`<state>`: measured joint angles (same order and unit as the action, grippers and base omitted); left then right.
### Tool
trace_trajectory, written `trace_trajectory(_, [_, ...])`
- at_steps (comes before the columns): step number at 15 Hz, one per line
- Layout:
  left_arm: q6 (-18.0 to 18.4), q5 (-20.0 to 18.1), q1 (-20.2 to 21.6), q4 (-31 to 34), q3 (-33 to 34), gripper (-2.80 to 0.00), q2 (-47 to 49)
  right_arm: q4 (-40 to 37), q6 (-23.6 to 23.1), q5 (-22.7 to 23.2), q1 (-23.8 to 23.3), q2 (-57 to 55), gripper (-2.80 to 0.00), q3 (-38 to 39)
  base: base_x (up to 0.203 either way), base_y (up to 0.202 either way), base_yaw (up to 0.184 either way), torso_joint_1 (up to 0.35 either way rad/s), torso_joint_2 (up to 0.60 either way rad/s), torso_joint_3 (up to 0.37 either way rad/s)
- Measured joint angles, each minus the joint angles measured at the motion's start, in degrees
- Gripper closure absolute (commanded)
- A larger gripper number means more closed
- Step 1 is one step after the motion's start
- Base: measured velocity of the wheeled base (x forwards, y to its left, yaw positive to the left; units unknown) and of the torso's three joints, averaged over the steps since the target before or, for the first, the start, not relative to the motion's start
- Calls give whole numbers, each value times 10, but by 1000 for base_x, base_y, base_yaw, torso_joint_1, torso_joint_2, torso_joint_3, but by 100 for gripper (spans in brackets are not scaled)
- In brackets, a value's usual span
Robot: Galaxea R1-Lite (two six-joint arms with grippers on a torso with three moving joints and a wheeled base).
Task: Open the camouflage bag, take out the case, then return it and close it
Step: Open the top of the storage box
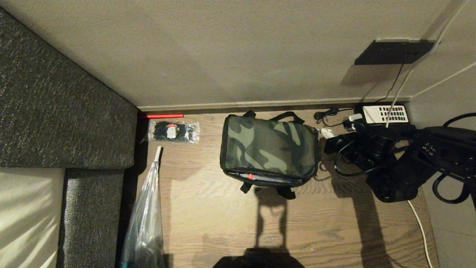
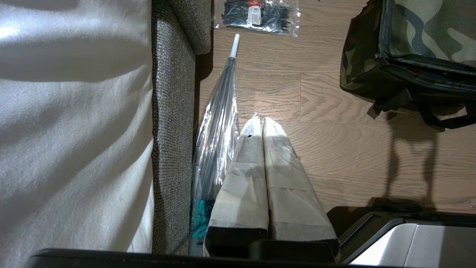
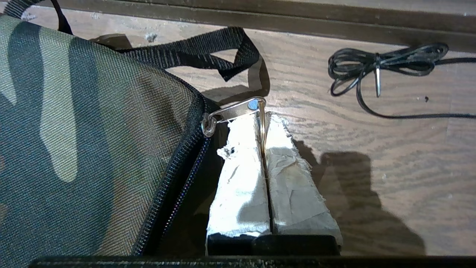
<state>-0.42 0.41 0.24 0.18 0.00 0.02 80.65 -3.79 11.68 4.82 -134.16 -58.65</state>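
Wood floor (image 1: pixel 208 219): brown planks; carries everything in view.
Left gripper (image 2: pixel 262 121): parked low and near, beside the sofa (image 2: pixel 171 123); taped fingers (image 2: pixel 247 156) pressed together, nothing between them. Idle.
Umbrella (image 1: pixel 145 219): clear, furled, lying along the sofa edge, well apart from the bag.
Bag (image 1: pixel 269 147): camouflage, flat on the floor mid-scene, lid down. Near edge gapes a little, a red fleck showing in the slit; black straps stick out front and back.
Case: not visible; judged to be inside the bag, unconfirmed.
Right gripper (image 3: pixel 262 115): at the bag's right far corner, low over the floor. Taped fingers (image 3: pixel 238 175) clamped together on the thin metal ring (image 3: pixel 263 123) that hangs from the zipper pull (image 3: pixel 232 110). Pull stretched away from the slider at the corner.
Zipper (image 3: pixel 178 178): teeth along the right side look parted in the wrist view; cannot tell how far round it is parted.
Ties (image 1: pixel 173 131): bagged black bundle near the wall, left of the bag.
Phone (image 1: pixel 385 113): by the wall at far right, cables around it.
Step in hand: zipper work on the bag, grip taken; whether opening or closing cannot be settled.
Next move calls for: steady pull along the zipper line, round the corner, ring kept pinched; bag may slide, being unweighted.
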Motion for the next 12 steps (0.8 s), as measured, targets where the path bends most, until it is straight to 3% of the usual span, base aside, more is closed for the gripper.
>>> trace_trajectory(1, [0, 0, 0, 0, 0, 0, 0, 1, 0, -1, 0, 0, -280, 3, 0, 0, 0, 0, 0, 0])
trace_trajectory(8, [0, 0, 0, 0, 0, 0, 0, -4, 8, 4, 0, 13, -280, 88, 0, 0, 0, 0, 0, 0])
trace_trajectory(12, [0, 0, 0, 0, 0, 0, 0, -22, 75, 37, 3, 67, -280, 166, 0, 0, 0, 0, 0, 0])
